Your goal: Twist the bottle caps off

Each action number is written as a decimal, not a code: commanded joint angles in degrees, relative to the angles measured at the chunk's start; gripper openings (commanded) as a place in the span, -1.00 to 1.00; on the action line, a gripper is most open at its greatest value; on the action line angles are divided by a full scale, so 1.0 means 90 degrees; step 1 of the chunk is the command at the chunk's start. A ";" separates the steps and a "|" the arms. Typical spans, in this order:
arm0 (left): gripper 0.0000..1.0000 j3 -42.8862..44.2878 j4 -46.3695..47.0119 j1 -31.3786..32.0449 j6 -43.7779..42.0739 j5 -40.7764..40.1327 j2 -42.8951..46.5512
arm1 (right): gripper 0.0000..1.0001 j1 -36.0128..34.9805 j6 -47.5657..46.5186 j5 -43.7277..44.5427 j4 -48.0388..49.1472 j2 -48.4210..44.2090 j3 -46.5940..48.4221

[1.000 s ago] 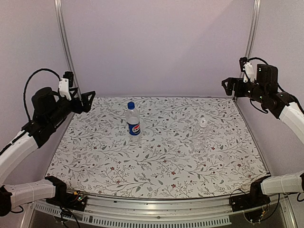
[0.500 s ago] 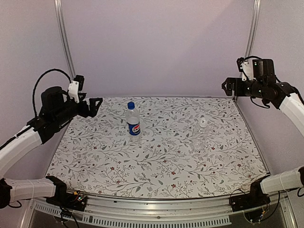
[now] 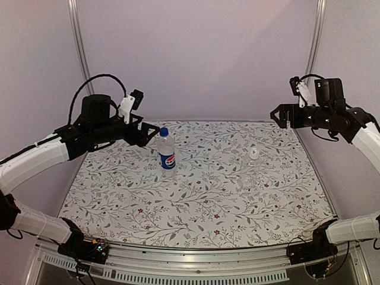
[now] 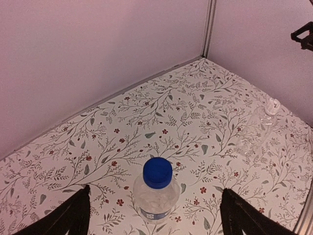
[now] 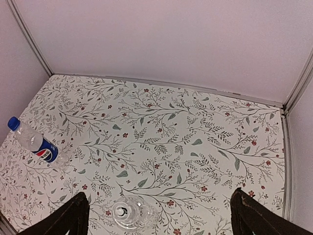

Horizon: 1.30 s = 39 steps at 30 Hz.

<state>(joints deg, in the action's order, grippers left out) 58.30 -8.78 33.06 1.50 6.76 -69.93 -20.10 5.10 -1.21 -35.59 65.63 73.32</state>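
Nothing done yet: blue cap [image 3: 164, 130] on the Pepsi bottle [image 3: 167, 157], left of centre nearer the far edge; pale cap [image 3: 254, 153] on the shorter bottle [image 4: 258, 128], right of centre; both left to unscrew; left gripper [image 3: 149, 135] near the blue cap, right gripper [image 3: 279, 116] by the far right corner, each spread wide and empty

I see soft, even pinkish light everywhere, hardly any shadows, no glare, and all pictures look sharp.
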 commanded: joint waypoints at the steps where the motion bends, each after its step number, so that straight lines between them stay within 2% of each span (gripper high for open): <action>1: 0.79 0.0787 -0.0708 0.0215 -0.0149 -0.0052 -0.0624 | 0.98 -0.0099 -0.0039 -0.0379 0.0112 -0.0242 -0.0103; 9: 0.51 0.1927 -0.1716 0.0309 -0.0149 -0.0142 -0.1956 | 0.98 -0.0160 -0.0108 -0.0597 0.0108 -0.0337 -0.0217; 13: 0.28 0.2207 -0.1985 0.0324 -0.0138 -0.0059 -0.2307 | 0.98 -0.0177 -0.0108 -0.0616 0.0068 -0.0353 -0.0254; 21: -0.09 0.2301 -0.1965 0.0322 -0.0157 -0.0029 -0.2563 | 0.98 -0.0194 -0.0108 -0.0710 0.0137 -0.0289 -0.0344; 33: -0.34 0.2398 -0.1838 0.0326 -0.0127 0.0083 -0.2687 | 0.98 -0.0225 -0.0162 -0.0729 0.0156 -0.0146 -0.0368; 39: -0.62 0.2336 -0.1758 0.0326 -0.0152 0.0087 -0.2486 | 0.98 -0.0272 -0.0168 -0.0755 0.0186 -0.0034 -0.0350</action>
<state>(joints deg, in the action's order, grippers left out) 78.83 -25.36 35.24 0.40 7.05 -93.30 -21.85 3.86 -6.83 -35.48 64.36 70.74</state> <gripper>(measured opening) 0.320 0.989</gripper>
